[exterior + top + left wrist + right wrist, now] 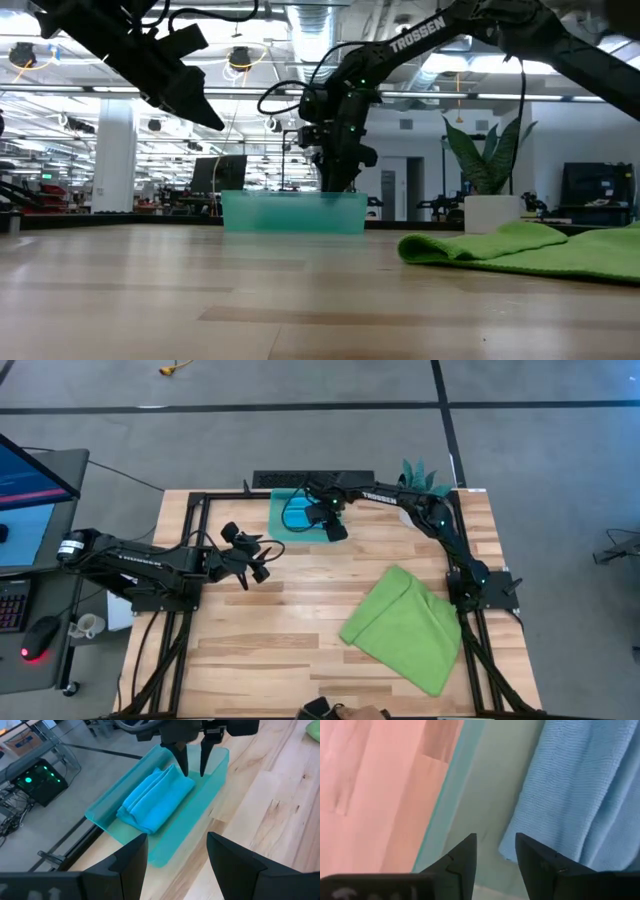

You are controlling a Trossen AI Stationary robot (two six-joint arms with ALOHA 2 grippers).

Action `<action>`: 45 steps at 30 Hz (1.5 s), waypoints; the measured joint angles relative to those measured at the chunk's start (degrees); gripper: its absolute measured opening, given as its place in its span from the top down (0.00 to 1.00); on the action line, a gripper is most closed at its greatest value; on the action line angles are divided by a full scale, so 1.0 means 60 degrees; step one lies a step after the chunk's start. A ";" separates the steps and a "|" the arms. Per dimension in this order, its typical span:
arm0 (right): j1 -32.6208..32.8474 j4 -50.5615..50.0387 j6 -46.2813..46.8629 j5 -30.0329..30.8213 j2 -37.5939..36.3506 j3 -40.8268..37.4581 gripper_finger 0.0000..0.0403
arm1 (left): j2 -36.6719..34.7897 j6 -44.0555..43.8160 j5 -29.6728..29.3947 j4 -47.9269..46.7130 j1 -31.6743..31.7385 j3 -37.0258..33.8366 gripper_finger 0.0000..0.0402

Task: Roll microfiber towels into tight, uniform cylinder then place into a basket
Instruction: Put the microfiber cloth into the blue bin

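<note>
A sky-blue microfiber towel [155, 800], rolled into a loose bundle, lies lengthwise on the floor of the teal basket [100, 810] at the table's far middle [276, 520]. My right gripper [193, 767] points down into the basket at the towel's right end, open, with the towel's corner and the basket's floor showing between its fingers [495, 850]. The lime-green towel [405, 625] lies folded and flat on the table at the near right. My left gripper [255, 563] hangs open above the table's left half, aimed at the basket, holding nothing. My right gripper has one finger [535, 860] beside the blue towel's end edge [512, 847]. The towel's corner shows between the two fingers. Whether that finger touches the cloth I cannot tell.
A white pot with a green plant [425, 478] stands at the far right corner behind the right arm. A black frame runs along the table's edges [200, 495]. A desk with a monitor, keyboard and mouse [40, 635] stands off the left side. Bare wood lies at the near middle.
</note>
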 joint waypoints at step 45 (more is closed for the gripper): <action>-0.0461 -0.2509 0.3611 -0.0080 -0.4568 0.0485 0.71 | 0.3206 0.3444 0.6359 -0.0025 0.5877 0.4300 0.51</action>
